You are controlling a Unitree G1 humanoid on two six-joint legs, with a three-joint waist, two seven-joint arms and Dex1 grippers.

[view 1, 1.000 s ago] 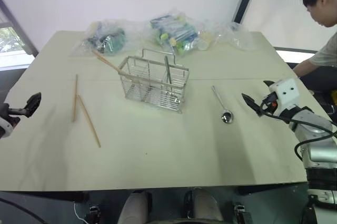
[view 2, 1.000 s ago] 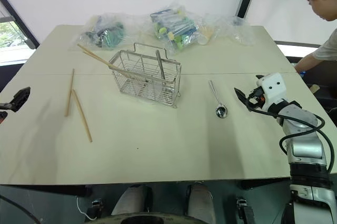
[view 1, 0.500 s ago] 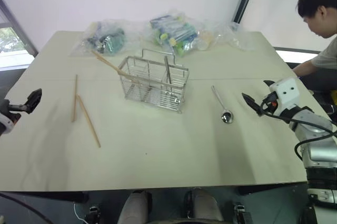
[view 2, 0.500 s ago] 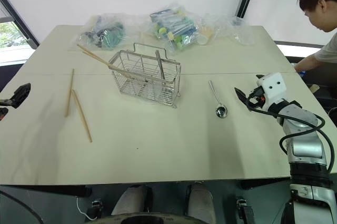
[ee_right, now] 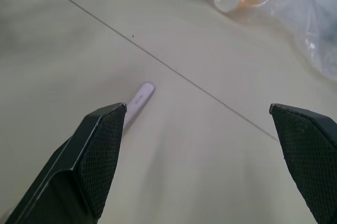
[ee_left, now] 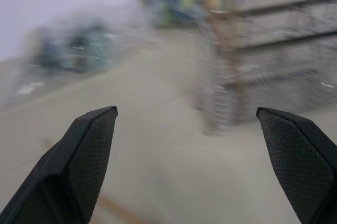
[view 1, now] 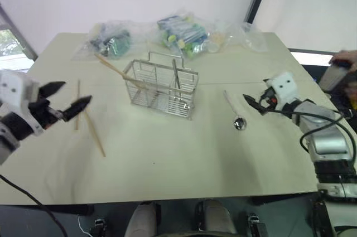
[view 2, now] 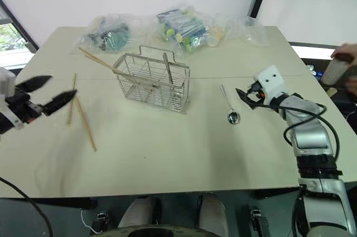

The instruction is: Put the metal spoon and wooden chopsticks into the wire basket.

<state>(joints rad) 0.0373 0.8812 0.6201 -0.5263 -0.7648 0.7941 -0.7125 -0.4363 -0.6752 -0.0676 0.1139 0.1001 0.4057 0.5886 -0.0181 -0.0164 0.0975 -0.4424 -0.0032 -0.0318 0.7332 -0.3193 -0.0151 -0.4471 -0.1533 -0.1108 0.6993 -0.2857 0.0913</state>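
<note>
The wire basket (view 1: 162, 87) stands mid-table, with two of the wooden chopsticks (view 1: 114, 68) leaning out of its left end and a slim utensil upright inside. Two more chopsticks (view 1: 96, 135) lie on the table to its left. My left gripper (view 1: 75, 93) hovers open over their far ends, partly hiding one. In the left wrist view the basket (ee_left: 274, 50) is blurred ahead of the open fingers (ee_left: 89, 155). The metal spoon (view 1: 233, 109) lies right of the basket. My right gripper (view 1: 251, 103) is open just right of it, and its wrist view shows the handle tip (ee_right: 139, 96).
Several crinkled clear plastic bags (view 1: 184, 30) with coloured items line the table's far edge. A person's hand (view 1: 341, 61) holding a grey object shows at the right edge, beyond the table. The near edge of the table (view 1: 178, 164) is bare.
My left gripper swung in from the table's left edge to above the loose chopsticks. The right gripper shifted slightly left toward the spoon. The person has drawn back, leaving a hand in view.
</note>
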